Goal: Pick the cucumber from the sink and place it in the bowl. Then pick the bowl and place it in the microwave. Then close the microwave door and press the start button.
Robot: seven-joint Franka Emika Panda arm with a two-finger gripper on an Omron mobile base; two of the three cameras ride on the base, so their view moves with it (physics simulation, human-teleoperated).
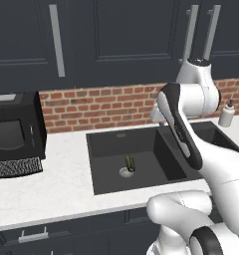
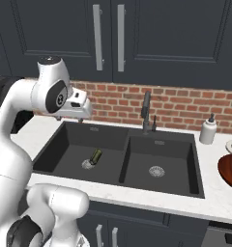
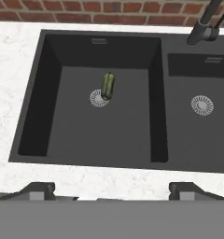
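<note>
The jaws (image 3: 111, 189) stand wide apart and hold nothing, hanging high above the front edge of the sink (image 3: 39, 116), their two dark tips framing the near rim as seen from the hand camera. The cucumber (image 3: 108, 85) lies well below and ahead of them, on the floor of the sink's left basin, with one end resting against or over the round silver drain (image 3: 99, 98) and its length running roughly from the drain toward the back wall; it sits clear of the basin walls on every side. It looks small, stiff and light, and probably smooth-skinned, so it could roll or slip out if pinched near an end. The safest hold would likely be across its middle, with the jaws turned so the tips close on its two long sides. The gap as it stands is far wider than the cucumber, so there is room to spare on the way down. Beyond the sink's right basin, on the white bench (image 2: 219, 193), the edge of the reddish-brown bowl (image 2: 230, 171) shows, well apart from the cucumber, with a soap bottle (image 2: 208, 130) behind it near the brick wall.
</note>
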